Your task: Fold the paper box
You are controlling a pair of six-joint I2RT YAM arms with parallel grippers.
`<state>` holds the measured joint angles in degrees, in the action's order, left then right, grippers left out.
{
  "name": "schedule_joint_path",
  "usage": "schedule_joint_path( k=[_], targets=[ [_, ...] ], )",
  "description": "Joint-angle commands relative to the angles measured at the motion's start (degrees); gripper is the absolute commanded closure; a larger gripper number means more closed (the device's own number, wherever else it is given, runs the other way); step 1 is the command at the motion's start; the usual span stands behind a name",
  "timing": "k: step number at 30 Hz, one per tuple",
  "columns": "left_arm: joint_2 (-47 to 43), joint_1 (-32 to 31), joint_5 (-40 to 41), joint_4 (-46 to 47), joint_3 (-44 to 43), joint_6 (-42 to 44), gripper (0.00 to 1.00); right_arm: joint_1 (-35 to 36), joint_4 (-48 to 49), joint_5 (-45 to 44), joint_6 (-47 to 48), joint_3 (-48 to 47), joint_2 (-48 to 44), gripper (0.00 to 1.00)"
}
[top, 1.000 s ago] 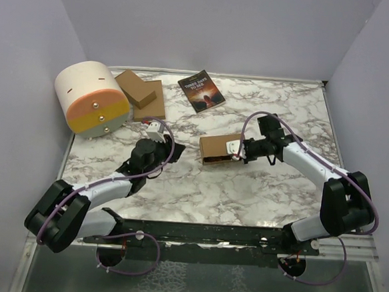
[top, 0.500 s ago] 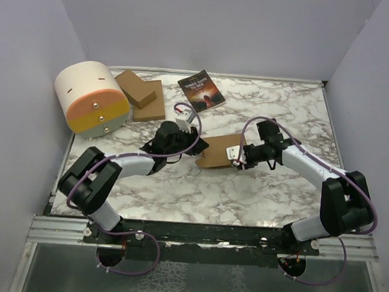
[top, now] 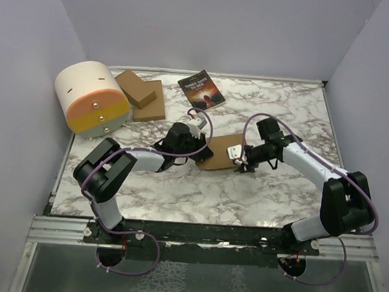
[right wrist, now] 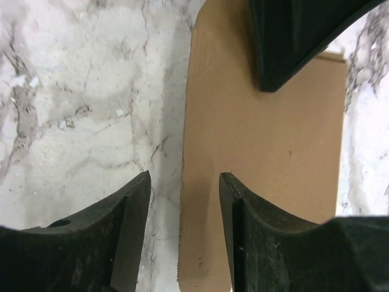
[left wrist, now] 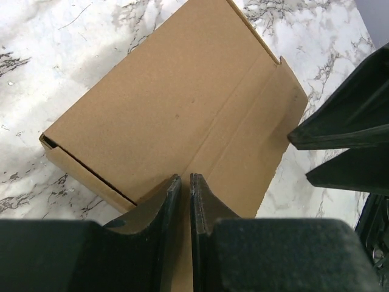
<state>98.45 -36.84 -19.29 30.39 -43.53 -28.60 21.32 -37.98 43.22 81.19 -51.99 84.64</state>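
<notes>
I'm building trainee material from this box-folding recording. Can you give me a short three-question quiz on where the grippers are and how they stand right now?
1. True or false: the right gripper is fully shut.
2. Which thing are both grippers working at? A) the paper box B) the dark-covered book C) the cream and orange drum
3. Short answer: which gripper has its fingers almost together, with only a thin strip of cardboard between them?

Key
1. False: its jaws stand apart, one finger over the marble table and one over the cardboard.
2. A
3. The left gripper
</notes>
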Motion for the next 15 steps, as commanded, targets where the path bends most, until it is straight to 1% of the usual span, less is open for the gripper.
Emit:
schedule_joint_path(
  k=[1, 3, 5, 6, 8, 9, 10, 11, 15],
  targets=[
    [2.00, -0.08, -0.16, -3.27, -0.20, 1.44, 0.85, -0.56, -7.25, 9.19, -2.32, -5.80, -0.07, 0.50],
    [2.41, -0.07, -0.01, -3.32, -0.07, 1.51, 0.85, -1.11, -6.55, 11.71, -5.99, -7.57, 0.09, 0.51],
    [2.51, -0.07, -0.02, -3.37, -0.09, 1.53, 0.85, -1.29, -0.40, 11.40, -16.37, -8.25, 0.36, 0.56],
    [2.46, -0.07, 0.08, -3.33, -0.07, 1.49, 0.85, -1.35, 3.05, 10.20, -22.14, -8.38, 0.72, 0.62],
    [2.20, -0.05, 0.21, -3.26, -0.07, 1.53, 0.85, -1.41, 9.16, 6.63, -32.72, -8.25, 2.08, 0.77],
    [2.00, 0.01, 0.15, -3.24, -0.07, 1.48, 0.85, -1.52, 10.69, 4.90, -36.00, -8.36, 3.15, 0.83],
    [1.78, 0.00, 0.21, -3.17, -0.11, 1.43, 0.85, -1.69, 11.22, 3.31, -37.54, -8.54, 4.49, 0.89],
    [1.58, -0.03, 0.22, -3.15, -0.18, 1.44, 0.85, -1.84, 11.75, 1.99, -38.97, -8.60, 5.82, 0.92],
    [1.10, -0.01, 0.18, -2.78, -0.24, 1.18, 0.84, -4.37, 12.59, -1.08, -43.35, -8.59, 9.72, 0.96]
  ],
)
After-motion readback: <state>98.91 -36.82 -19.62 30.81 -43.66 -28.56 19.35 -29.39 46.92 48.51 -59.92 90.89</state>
